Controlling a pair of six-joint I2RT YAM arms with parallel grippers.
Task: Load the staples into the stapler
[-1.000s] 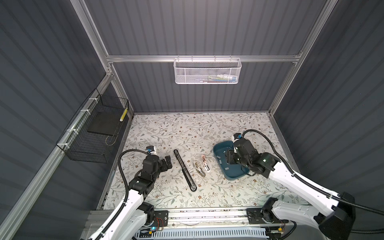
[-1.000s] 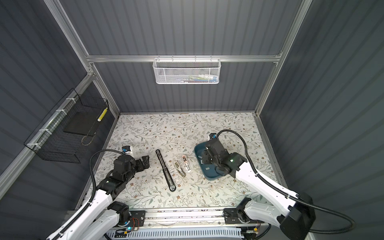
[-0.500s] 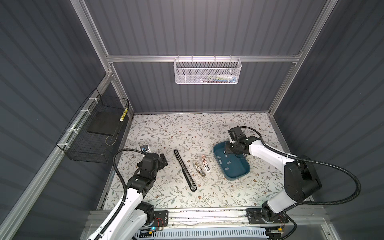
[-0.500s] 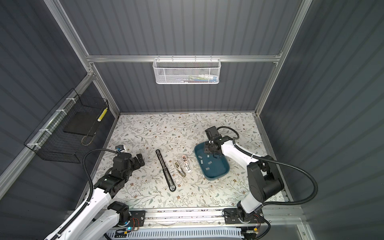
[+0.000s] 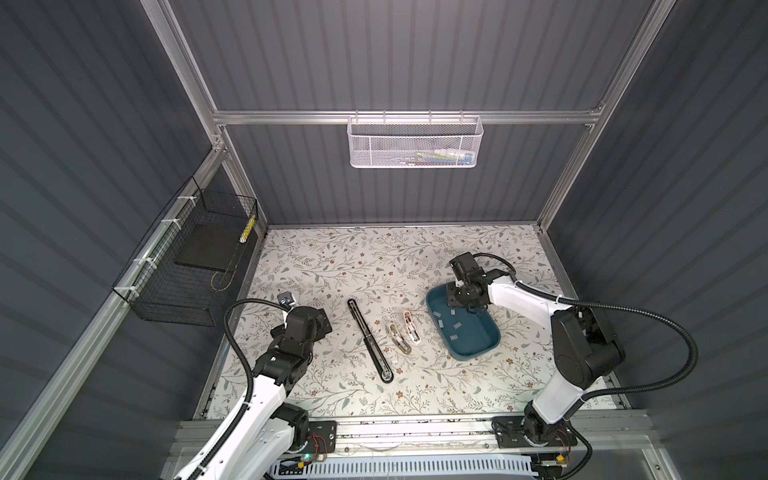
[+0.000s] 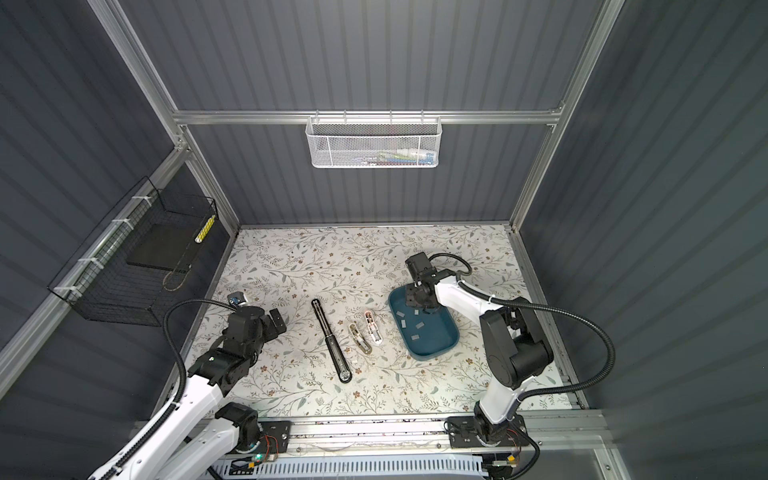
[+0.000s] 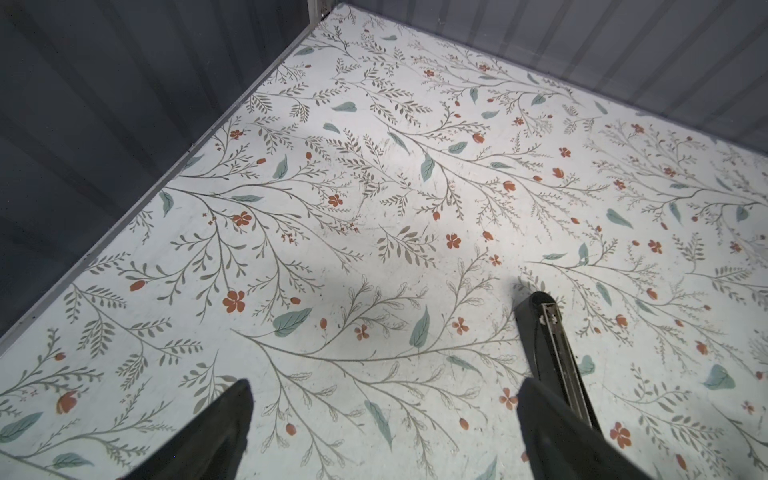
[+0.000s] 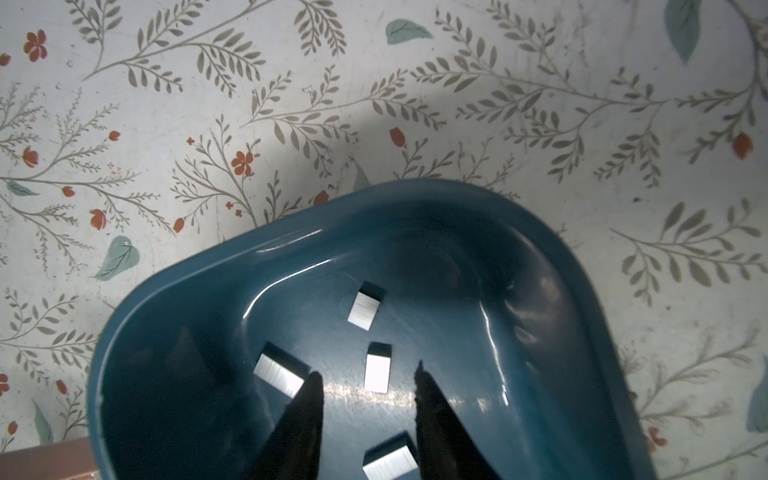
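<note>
Several silver staples [image 5: 439,321] lie loose in a blue tray [image 5: 469,353] at the right. My right gripper [image 5: 455,305] points down into the tray's far end. In the right wrist view its jaws [image 8: 368,376] stand narrowly open on either side of one staple strip [image 8: 377,372] without touching it. A long black stapler [image 5: 370,338] lies opened flat at the centre, channel up. My left gripper [image 5: 320,322] hovers wide open and empty to its left. The left wrist view has the stapler's end [image 7: 548,328] beside one finger.
Two small staplers, one beige [image 5: 400,340] and one white and pink [image 5: 411,328], lie between the black stapler and the tray. A white mesh basket [image 5: 415,141] hangs on the back rail. A black wire basket [image 5: 195,266] is on the left wall.
My right gripper has moved down toward the tray's far end and its jaws have narrowed. My left gripper has drawn back slightly to the left and stays open.
</note>
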